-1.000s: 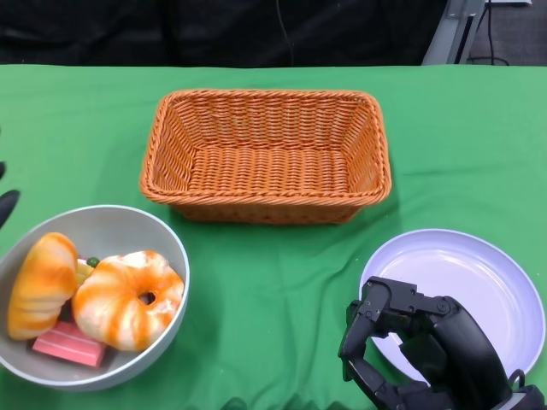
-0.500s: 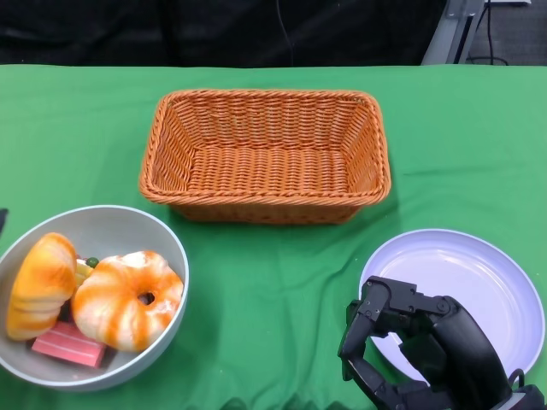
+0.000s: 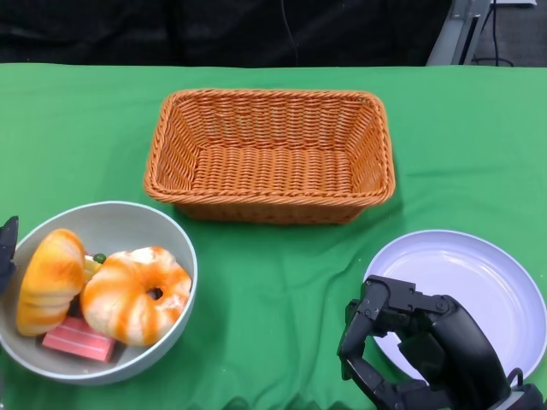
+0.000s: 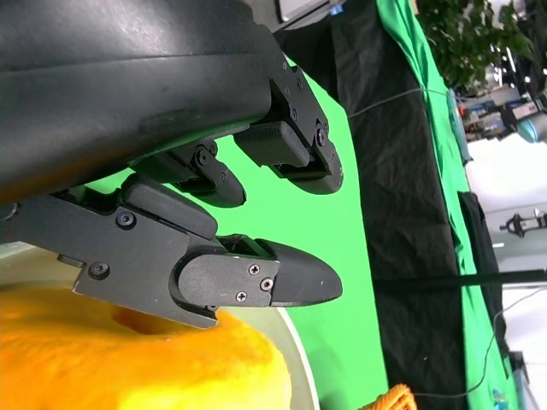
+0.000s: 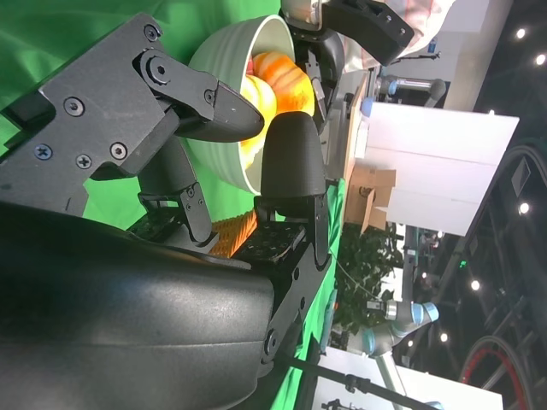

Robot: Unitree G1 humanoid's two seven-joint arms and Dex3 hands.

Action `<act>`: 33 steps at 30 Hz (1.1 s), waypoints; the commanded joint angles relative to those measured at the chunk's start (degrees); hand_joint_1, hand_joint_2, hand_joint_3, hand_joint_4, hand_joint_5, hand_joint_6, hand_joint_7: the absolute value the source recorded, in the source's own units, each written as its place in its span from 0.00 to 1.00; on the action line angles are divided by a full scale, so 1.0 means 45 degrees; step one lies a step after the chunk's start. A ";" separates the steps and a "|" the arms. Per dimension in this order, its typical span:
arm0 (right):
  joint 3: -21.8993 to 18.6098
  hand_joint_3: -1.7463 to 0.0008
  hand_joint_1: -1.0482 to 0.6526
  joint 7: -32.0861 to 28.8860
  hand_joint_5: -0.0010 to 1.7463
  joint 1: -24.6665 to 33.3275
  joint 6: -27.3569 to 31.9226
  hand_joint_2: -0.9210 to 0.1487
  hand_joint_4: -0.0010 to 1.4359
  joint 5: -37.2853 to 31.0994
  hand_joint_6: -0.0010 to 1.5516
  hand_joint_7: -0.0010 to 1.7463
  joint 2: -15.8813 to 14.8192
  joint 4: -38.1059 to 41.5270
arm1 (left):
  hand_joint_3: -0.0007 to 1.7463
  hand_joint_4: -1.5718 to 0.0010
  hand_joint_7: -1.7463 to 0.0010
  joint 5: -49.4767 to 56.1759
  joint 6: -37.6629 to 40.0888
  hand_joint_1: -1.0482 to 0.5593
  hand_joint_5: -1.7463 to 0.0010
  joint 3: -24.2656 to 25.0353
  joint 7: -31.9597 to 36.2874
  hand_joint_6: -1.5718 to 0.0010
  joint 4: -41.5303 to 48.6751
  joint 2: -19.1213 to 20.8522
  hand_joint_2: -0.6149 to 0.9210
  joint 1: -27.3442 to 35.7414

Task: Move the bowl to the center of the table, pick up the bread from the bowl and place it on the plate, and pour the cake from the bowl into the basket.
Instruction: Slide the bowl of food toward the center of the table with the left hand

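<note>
The grey bowl (image 3: pixel 128 226) sits at the table's near left. It holds an orange bread loaf (image 3: pixel 51 278), a ring-shaped orange bun (image 3: pixel 137 295) and a pink cake slab (image 3: pixel 79 340). My left hand (image 3: pixel 7 248) shows only as a black tip at the bowl's left rim. In the left wrist view that hand (image 4: pixel 214 171) has its fingers apart, one over the bread (image 4: pixel 128 367), the others beyond the bowl rim (image 4: pixel 297 376). My right hand (image 3: pixel 419 350) hangs with fingers curled on nothing over the near left edge of the white plate (image 3: pixel 479 273).
An empty orange wicker basket (image 3: pixel 269 201) stands at the centre back. Green cloth covers the table, with bare cloth between bowl and plate. The right wrist view looks past my right hand (image 5: pixel 214 171) to the bowl (image 5: pixel 214 47).
The whole picture has shifted slightly right. The bowl has slid a little further right, and my left hand has come down against its left rim. My right hand has not moved.
</note>
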 commanded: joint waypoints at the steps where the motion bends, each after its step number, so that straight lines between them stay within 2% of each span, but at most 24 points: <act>1: -0.0072 0.35 0.52 -0.0059 0.92 -0.0024 0.0157 0.48 0.55 0.0079 0.45 0.79 -0.0043 -0.0065 | 0.25 0.55 0.99 0.0047 0.0491 0.24 0.99 -0.0235 0.0040 0.58 -0.0445 -0.0215 1.00 0.0181; 10: -0.0060 0.34 0.52 -0.0026 0.92 -0.0015 0.0228 0.50 0.54 0.0126 0.45 0.79 -0.0010 -0.0056 | 0.26 0.55 1.00 -0.0129 0.0988 0.28 0.99 -0.0547 -0.0272 0.58 -0.1990 -0.0975 1.00 0.0932; 14: -0.0090 0.34 0.53 0.0034 0.92 -0.0037 0.0163 0.49 0.54 0.0120 0.44 0.79 -0.0069 -0.0019 | 0.25 0.55 0.99 -0.0216 0.0922 0.27 0.99 -0.0834 -0.0455 0.56 -0.3339 -0.1562 1.00 0.1596; 22: -0.0108 0.36 0.52 0.0004 0.92 -0.0013 0.0298 0.47 0.54 0.0144 0.44 0.79 -0.0070 -0.0099 | 0.25 0.55 0.99 -0.0038 0.1684 0.25 0.99 -0.1364 -0.0495 0.56 -0.5006 -0.1796 1.00 0.2371; 28: -0.0111 0.35 0.53 0.0019 0.92 -0.0011 0.0313 0.48 0.54 0.0164 0.44 0.79 -0.0056 -0.0102 | 0.25 0.54 0.99 -0.0015 0.1992 0.25 0.99 -0.1489 -0.0448 0.56 -0.5513 -0.1824 1.00 0.2597; 33: -0.0093 0.34 0.53 -0.0050 0.93 -0.0052 0.0187 0.48 0.54 -0.0025 0.45 0.79 -0.0049 -0.0036 | 0.25 0.54 1.00 -0.0455 0.2399 0.24 0.99 -0.1671 -0.0596 0.57 -0.6795 -0.2679 1.00 0.3212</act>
